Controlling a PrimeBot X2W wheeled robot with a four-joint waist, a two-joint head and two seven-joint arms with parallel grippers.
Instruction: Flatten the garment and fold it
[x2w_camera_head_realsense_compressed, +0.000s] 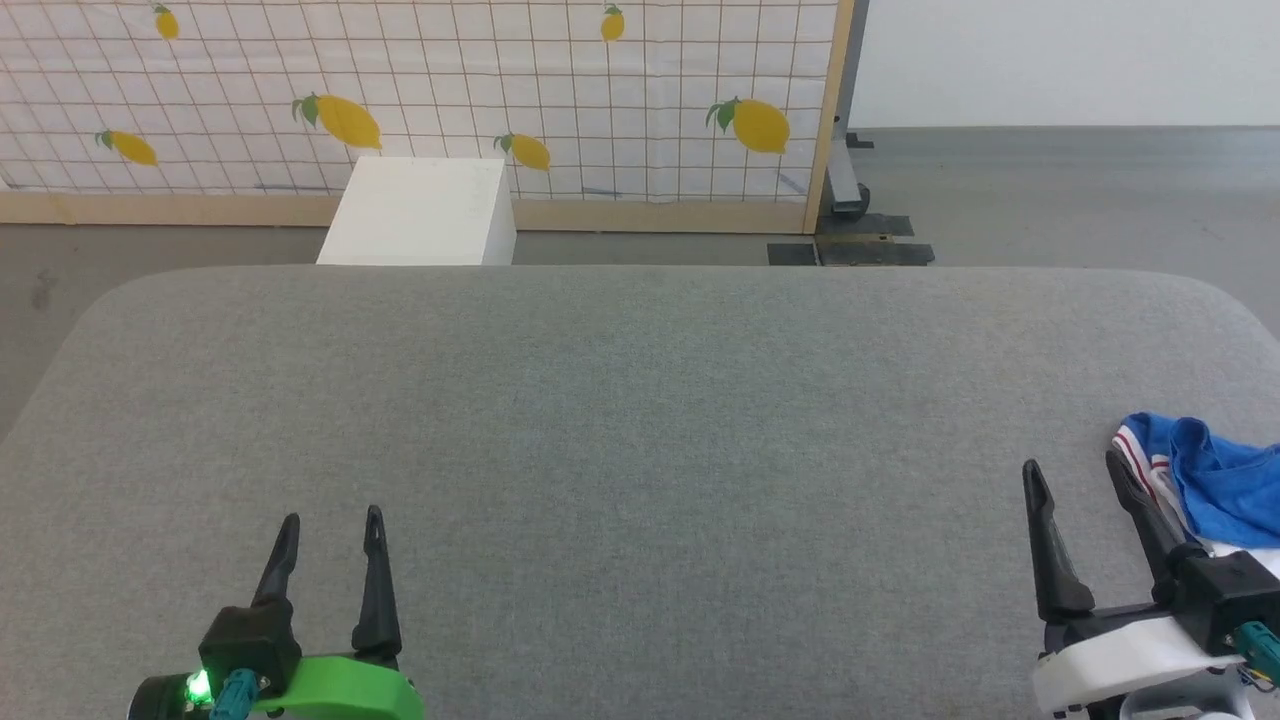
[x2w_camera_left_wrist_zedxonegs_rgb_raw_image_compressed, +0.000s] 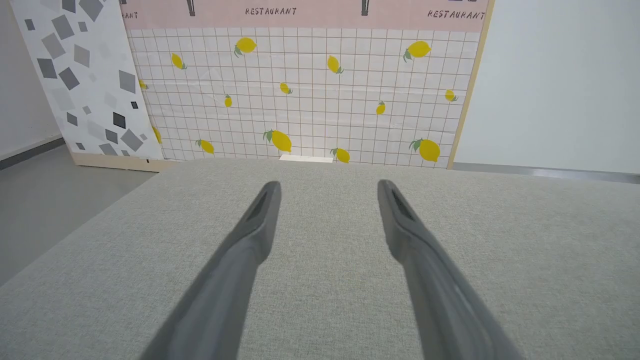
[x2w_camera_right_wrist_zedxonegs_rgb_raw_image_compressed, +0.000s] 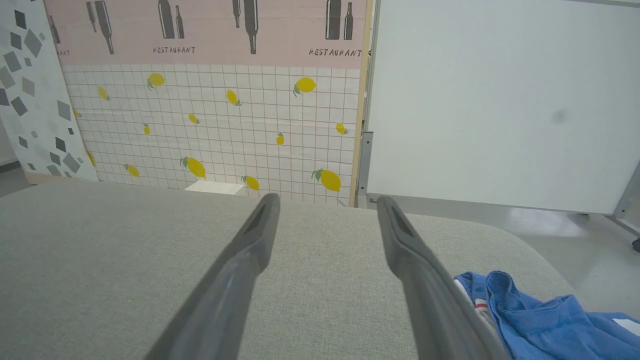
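Near the right edge of the table (x2w_camera_head_realsense_compressed: 640, 400), my right tool (x2w_camera_head_realsense_compressed: 1072, 463) sits just beside the crumpled T-shirt (x2w_camera_head_realsense_compressed: 1225, 485).
It and my left tool (x2w_camera_head_realsense_compressed: 332, 516) gape wide and empty, ready to pull the shirt to the middle.

Lemon-print grid panel (x2w_camera_head_realsense_compressed: 420, 90) behind grey table (x2w_camera_head_realsense_compressed: 640, 400); white box (x2w_camera_head_realsense_compressed: 420, 212); grey floor (x2w_camera_head_realsense_compressed: 1050, 190).
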